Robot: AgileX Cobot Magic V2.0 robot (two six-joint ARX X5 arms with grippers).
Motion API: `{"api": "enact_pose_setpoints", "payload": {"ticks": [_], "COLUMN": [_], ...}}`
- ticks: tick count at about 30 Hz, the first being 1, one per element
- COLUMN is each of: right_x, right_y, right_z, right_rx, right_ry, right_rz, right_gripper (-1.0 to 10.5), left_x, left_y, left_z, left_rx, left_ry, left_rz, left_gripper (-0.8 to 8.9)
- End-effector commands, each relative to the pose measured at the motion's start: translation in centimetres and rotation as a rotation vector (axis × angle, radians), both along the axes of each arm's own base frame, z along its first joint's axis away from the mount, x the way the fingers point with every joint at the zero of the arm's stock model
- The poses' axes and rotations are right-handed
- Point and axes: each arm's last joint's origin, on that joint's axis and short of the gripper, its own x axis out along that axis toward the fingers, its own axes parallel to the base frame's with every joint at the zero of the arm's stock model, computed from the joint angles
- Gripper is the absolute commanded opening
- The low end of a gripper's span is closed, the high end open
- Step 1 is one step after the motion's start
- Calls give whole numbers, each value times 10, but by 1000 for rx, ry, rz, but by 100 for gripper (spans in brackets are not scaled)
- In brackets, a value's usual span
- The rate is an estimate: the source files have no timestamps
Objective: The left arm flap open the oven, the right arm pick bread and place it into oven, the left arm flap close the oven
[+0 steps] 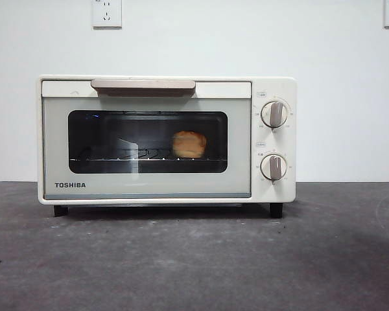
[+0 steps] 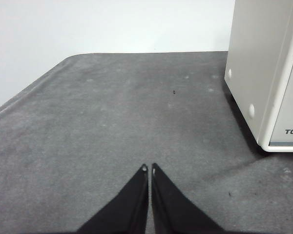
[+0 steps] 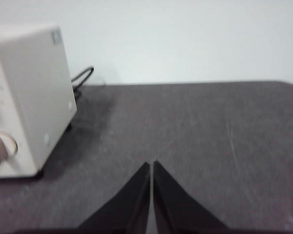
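The cream-white TOSHIBA oven stands in the middle of the grey table with its glass door shut and its beige handle at the top. Behind the dark window the golden bread lies on the wire rack, right of centre. My left gripper is shut and holds nothing, hovering over bare table beside the oven's side wall. Over the table on the oven's knob side, my right gripper is shut and holds nothing. Neither arm shows in the front view.
Two round knobs sit on the oven's right panel. A black power cord trails behind the oven. White wall sockets hang on the back wall. The table's rounded edge runs near the left gripper's side.
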Motion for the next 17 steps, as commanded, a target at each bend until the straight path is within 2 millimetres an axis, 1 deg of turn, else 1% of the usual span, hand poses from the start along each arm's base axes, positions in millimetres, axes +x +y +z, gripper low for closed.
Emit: {"api": "enact_pose_setpoints", "payload": {"ticks": [1, 4, 17], "right_x": [0, -1, -1], "right_y": [0, 0, 0], "right_z": [-8, -15, -12], "right_rx": [-11, -13, -5], "right_ry": [63, 140, 108], "right_rz": [-2, -1, -3], "right_gripper": [6, 6, 6], "left_x": [1, 1, 1], "left_y": [0, 0, 0], "left_z": [-7, -7, -7], "left_rx": [-1, -1, -1], "left_ry": [23, 23, 23], "left_rz": [5, 5, 5], "left_gripper": [20, 20, 20]}}
